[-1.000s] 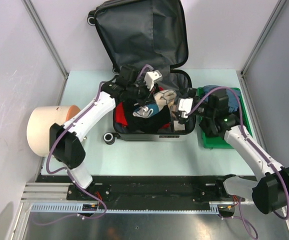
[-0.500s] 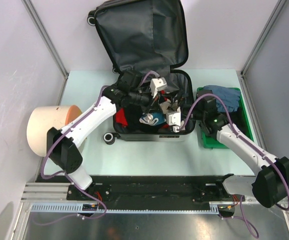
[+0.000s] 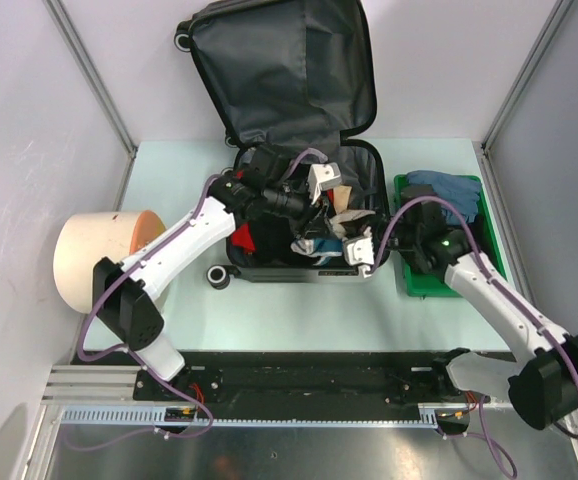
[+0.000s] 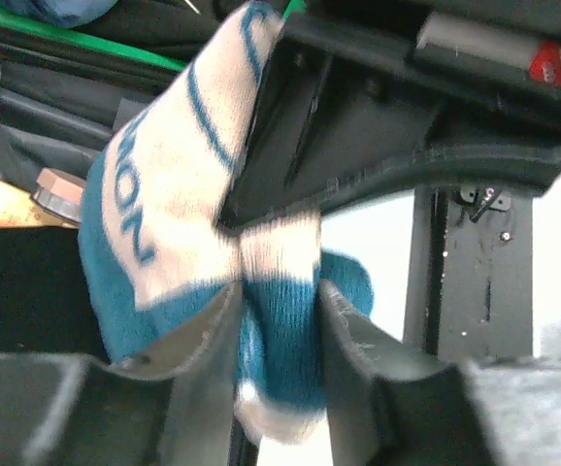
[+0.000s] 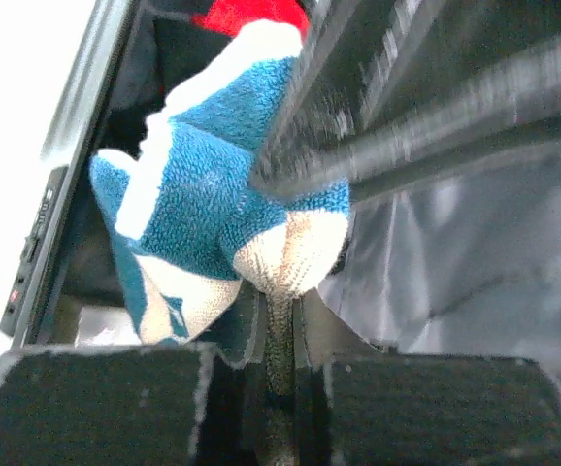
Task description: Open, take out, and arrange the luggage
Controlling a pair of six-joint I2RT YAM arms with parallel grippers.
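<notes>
The luggage (image 3: 289, 70) lies open at the table's back, its grey-lined lid raised and its base (image 3: 299, 272) full of clothes. A blue and white towel (image 3: 314, 244) hangs over the base between both grippers. My left gripper (image 3: 327, 205) reaches in from the left. In the left wrist view its jaws (image 4: 280, 311) stand parted, with the towel (image 4: 164, 194) loose between them. My right gripper (image 3: 339, 247) comes in from the right. In the right wrist view it (image 5: 279, 306) is shut on the towel's (image 5: 213, 194) white end, squeezed thin.
A green bin (image 3: 424, 283) right of the suitcase holds a blue cloth (image 3: 447, 188). A beige cylinder (image 3: 89, 255) lies at the left edge. A red garment (image 3: 244, 238) and dark clothes sit in the suitcase base. Walls stand close on both sides.
My right gripper shut on the towel. My left gripper's jaws, shut on the towel before, have parted.
</notes>
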